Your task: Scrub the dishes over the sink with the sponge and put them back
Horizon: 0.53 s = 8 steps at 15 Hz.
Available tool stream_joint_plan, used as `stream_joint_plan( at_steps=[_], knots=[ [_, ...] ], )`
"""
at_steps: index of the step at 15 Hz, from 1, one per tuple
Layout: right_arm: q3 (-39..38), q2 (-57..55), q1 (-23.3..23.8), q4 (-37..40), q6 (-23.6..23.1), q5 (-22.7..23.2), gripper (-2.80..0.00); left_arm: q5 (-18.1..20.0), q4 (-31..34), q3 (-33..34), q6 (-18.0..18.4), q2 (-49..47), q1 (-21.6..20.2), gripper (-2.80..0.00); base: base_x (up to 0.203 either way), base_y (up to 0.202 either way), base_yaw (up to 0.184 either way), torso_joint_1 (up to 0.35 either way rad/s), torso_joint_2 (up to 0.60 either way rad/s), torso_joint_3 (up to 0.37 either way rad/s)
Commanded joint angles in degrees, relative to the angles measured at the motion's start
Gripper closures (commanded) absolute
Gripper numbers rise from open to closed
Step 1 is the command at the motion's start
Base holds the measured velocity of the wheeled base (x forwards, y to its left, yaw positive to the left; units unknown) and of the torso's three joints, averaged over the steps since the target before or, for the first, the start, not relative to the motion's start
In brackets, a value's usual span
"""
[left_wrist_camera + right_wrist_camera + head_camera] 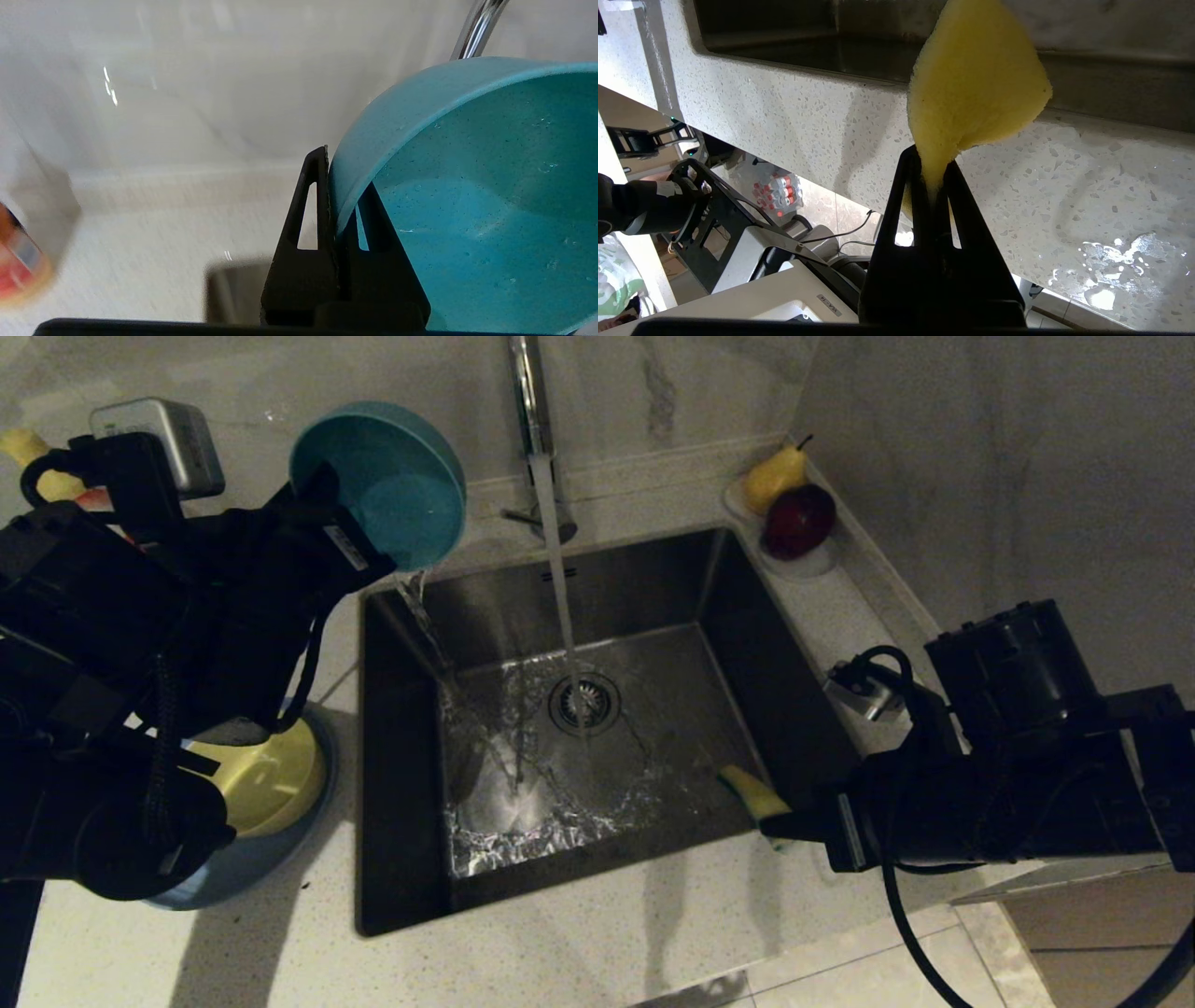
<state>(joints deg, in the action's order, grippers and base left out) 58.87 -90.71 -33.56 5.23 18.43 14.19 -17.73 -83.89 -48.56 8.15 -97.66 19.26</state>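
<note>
My left gripper is shut on the rim of the teal bowl, one finger outside the wall and one inside. The teal bowl is tipped on its side above the back left corner of the sink, and water spills from it into the basin. My right gripper is shut on one end of the yellow sponge. It holds the sponge over the sink's front right corner. The pale-yellow bowl sits on the slate-blue plate left of the sink, partly hidden by my left arm.
The tap runs a stream onto the drain. A yellow pear and a red apple lie on a white dish at the back right corner. The grey box at the back left is the camera on my left arm.
</note>
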Motion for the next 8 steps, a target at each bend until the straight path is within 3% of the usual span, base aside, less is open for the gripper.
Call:
stream_joint_plan(
  at_steps=[1, 4, 8],
  knots=[
    [0.1, 0.3, 0.0, 0.0, 0.1, 0.1, 0.0, -0.1, -2.2, 1.1, 1.8, 0.2, 0.0, 0.0, 0.0, 0.0, 0.0, 0.0, 0.0, 0.0],
    [0.1, 0.5, 0.0, 0.0, 0.2, 0.1, 0.0, 0.1, -2.5, 1.4, 1.9, 0.0, 0.0, 0.0, 0.0, 0.0, 0.0, 0.0, 0.0, 0.0],
    [0.3, 2.2, 0.0, 0.2, 0.1, 0.2, 0.0, -0.6, 2.6, 1.3, 1.2, 0.2, 1.3, 0.0, 0.0, 0.0, 0.0, 0.0, 0.0, 0.0]
  ],
)
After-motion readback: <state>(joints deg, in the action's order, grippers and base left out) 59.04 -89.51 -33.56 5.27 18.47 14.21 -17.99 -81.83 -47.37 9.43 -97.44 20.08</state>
